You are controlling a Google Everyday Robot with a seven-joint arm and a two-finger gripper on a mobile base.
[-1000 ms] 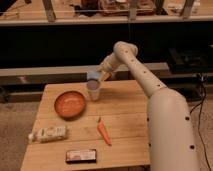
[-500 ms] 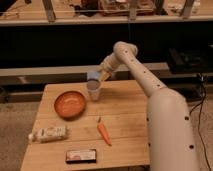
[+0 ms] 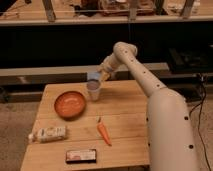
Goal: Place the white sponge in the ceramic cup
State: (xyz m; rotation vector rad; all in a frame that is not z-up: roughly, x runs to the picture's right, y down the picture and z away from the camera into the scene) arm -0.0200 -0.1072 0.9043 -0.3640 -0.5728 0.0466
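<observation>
The ceramic cup [image 3: 93, 91] stands upright at the back of the wooden table [image 3: 125, 130], just right of the orange bowl. The white sponge [image 3: 93, 76], a pale bluish block, sits directly over the cup's rim. My gripper [image 3: 102, 76] reaches in from the right at the end of the long white arm [image 3: 145, 80] and is shut on the sponge's right side. Whether the sponge's underside touches the rim cannot be told.
An orange bowl [image 3: 69, 104] stands left of the cup. A carrot [image 3: 103, 132] lies mid-table, a whitish printed bottle [image 3: 49, 134] near the left edge, and a dark packaged bar [image 3: 81, 156] at the front edge. The robot's white body [image 3: 172, 135] fills the right side.
</observation>
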